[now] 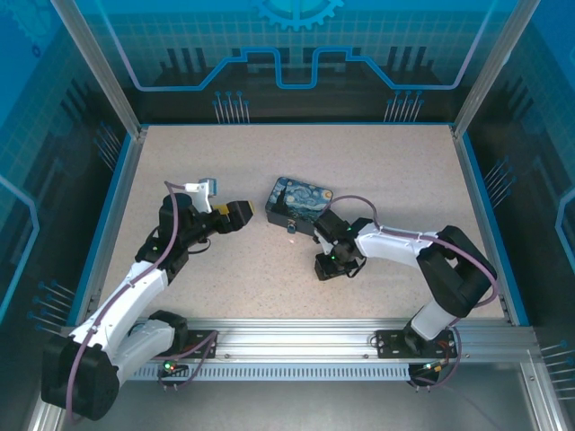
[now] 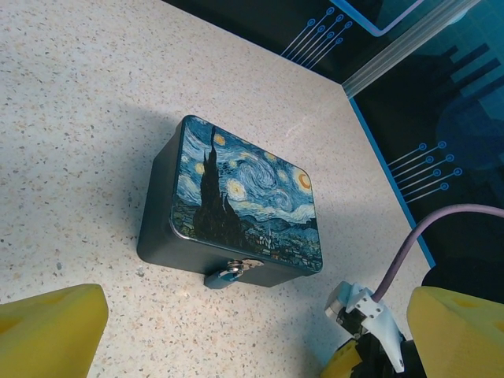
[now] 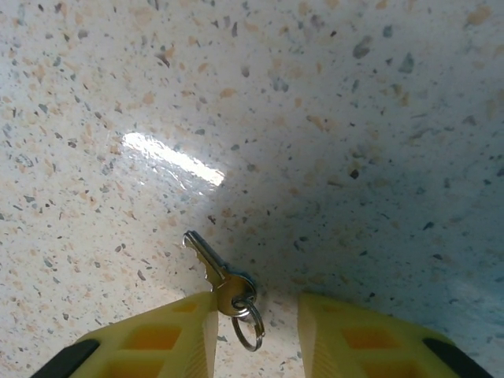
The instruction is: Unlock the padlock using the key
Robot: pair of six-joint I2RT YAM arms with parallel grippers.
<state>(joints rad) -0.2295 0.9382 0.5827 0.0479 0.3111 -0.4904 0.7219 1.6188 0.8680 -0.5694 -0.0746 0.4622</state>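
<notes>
The small silvery-blue padlock hangs from the hasp on the front wall of the dark-blue painted box, resting on the table. The key lies flat on the speckled table, its ring toward me and its head touching the inner edge of one yellow finger. My right gripper is partly open just over the key, near the box's front. My left gripper is wide open, holding nothing, and hovers left of the box.
My right arm's wrist camera and purple cable show close to the box's front right corner. Blue-edged walls bound the table on three sides. Bare tabletop lies behind and right of the box.
</notes>
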